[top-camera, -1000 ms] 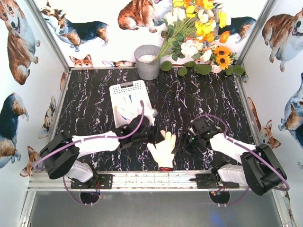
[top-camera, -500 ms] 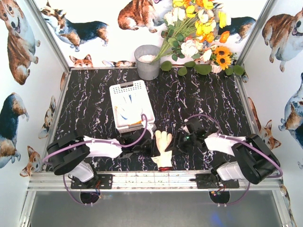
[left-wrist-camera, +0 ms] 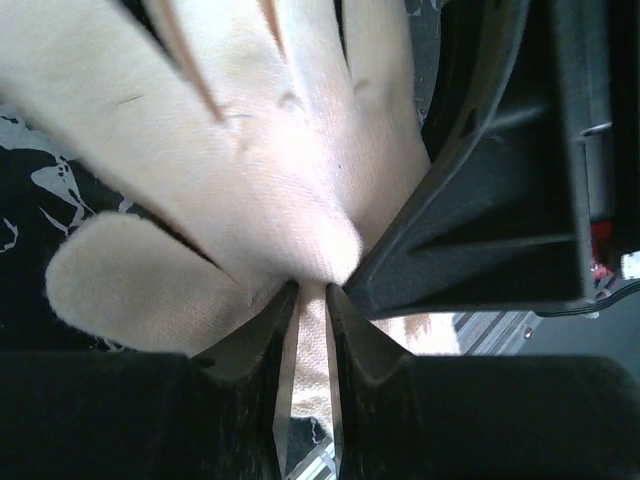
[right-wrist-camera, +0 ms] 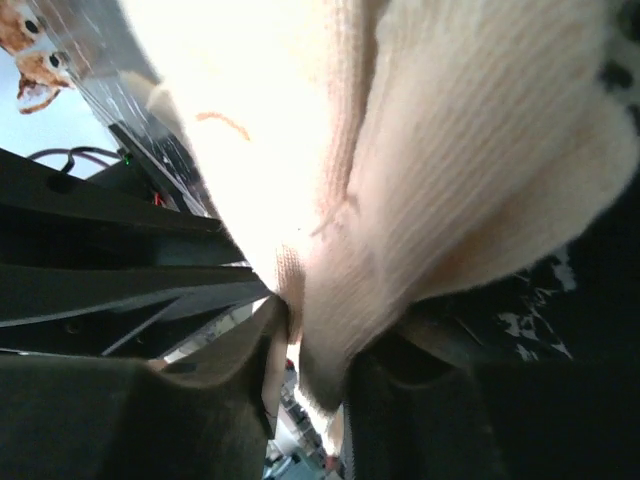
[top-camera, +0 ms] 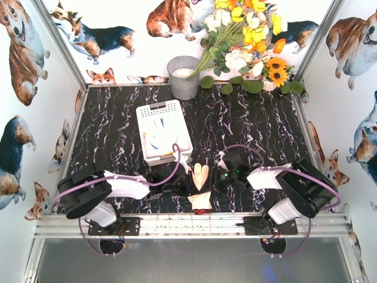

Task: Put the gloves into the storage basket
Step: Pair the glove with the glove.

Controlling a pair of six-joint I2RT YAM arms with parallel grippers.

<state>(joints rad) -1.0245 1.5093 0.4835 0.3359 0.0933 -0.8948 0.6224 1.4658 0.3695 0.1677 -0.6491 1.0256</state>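
A beige glove [top-camera: 200, 175] with red trim lies near the table's front edge, squeezed narrow between both grippers. My left gripper [top-camera: 189, 184] is shut on its left side, and in the left wrist view [left-wrist-camera: 312, 290] the glove's [left-wrist-camera: 230, 150] fabric is pinched between the fingers. My right gripper [top-camera: 213, 178] grips the right side, and in the right wrist view [right-wrist-camera: 320, 330] a fold of the glove [right-wrist-camera: 450, 150] fills its jaws. Behind the left arm stands the white storage basket [top-camera: 159, 106], with white gloves [top-camera: 158, 137] lying inside.
A grey metal bucket [top-camera: 184, 76] stands at the back, with a bunch of flowers [top-camera: 247, 41] to its right. The aluminium rail [top-camera: 177, 225] runs along the near edge just in front of the glove's cuff. Side walls close in the table.
Both grippers have moved inward onto the glove and closed on it. The glove, flat and spread a second ago, is now bunched up narrow between them.
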